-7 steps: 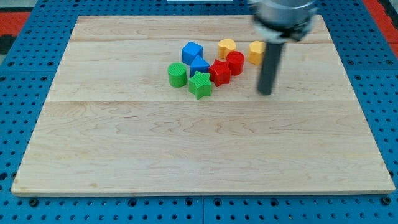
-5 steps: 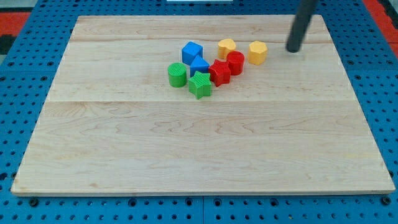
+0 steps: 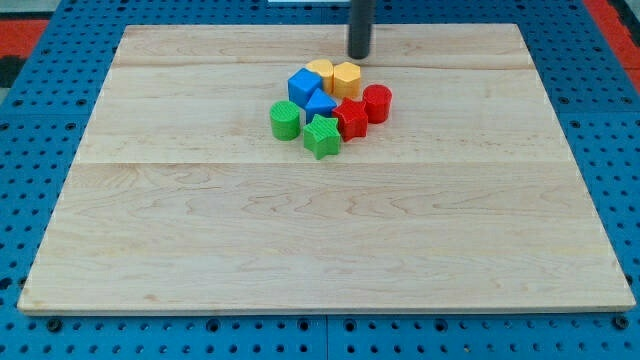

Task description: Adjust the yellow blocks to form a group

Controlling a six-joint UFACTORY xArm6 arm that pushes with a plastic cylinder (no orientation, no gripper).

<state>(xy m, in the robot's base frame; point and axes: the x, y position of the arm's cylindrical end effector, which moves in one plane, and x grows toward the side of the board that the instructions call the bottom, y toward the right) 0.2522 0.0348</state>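
Two yellow blocks sit side by side and touching near the top middle of the board: a rounded one on the left and a hexagonal one on the right. My tip stands just above and slightly to the right of the yellow hexagon, apart from it. The rounded yellow block touches the blue cube.
Below the yellow pair lie a blue triangular block, a red star, a red cylinder, a green cylinder and a green star, all clustered. The wooden board rests on a blue pegboard.
The tip swept from the view's right to the top middle. The yellow hexagon moved left against the rounded yellow block, which also shifted left to the blue cube.
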